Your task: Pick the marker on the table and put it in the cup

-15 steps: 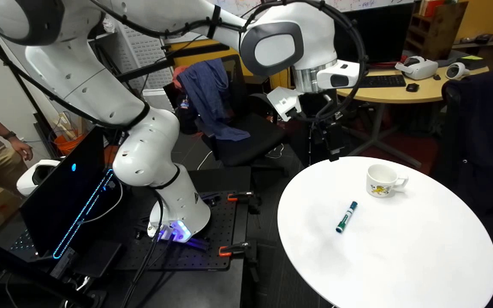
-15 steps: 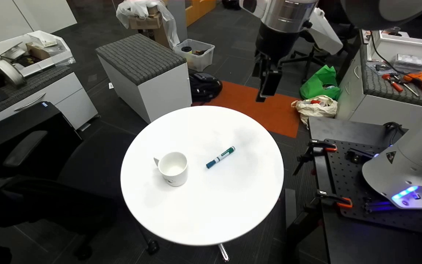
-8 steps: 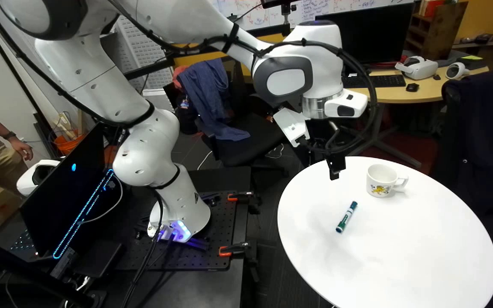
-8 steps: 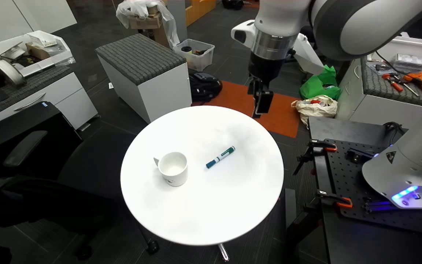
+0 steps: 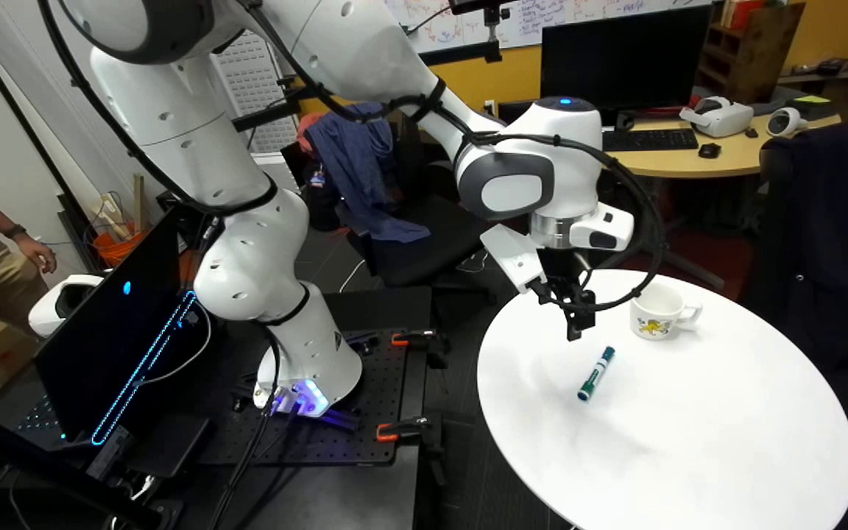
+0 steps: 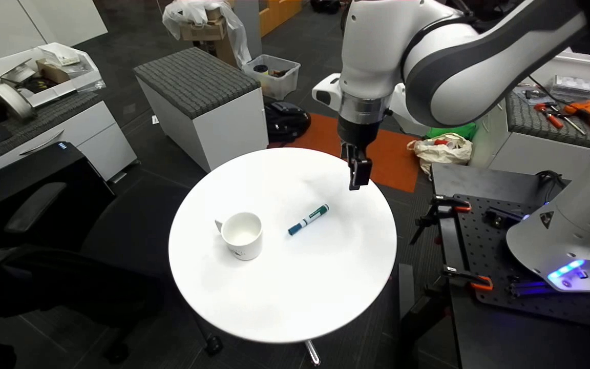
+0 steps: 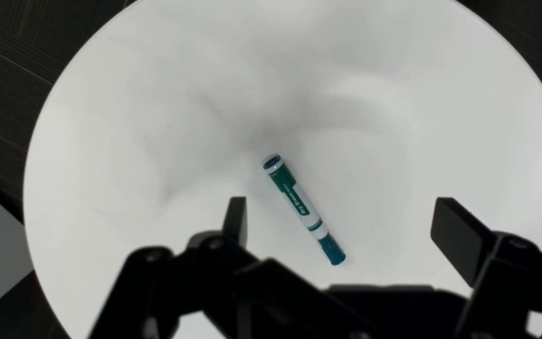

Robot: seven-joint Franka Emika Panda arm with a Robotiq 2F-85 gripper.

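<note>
Counted one marker [image 7: 304, 209], one cup [image 6: 248, 250] and two fingers [image 7: 464, 240]. Found the desk [image 6: 285, 302] round and white, with dark carpet [image 6: 131, 41] and one orange mat [image 6: 395, 161] beyond. Saw the marker lying on the desk near the cup, green and white, teal-capped. Noted fingers spread wide above the desk.

The marker [image 7: 303, 208] looks plastic, the table [image 6: 295, 302] smooth

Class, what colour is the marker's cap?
Dark teal; the marker's cap shows best in the wrist view.
</note>
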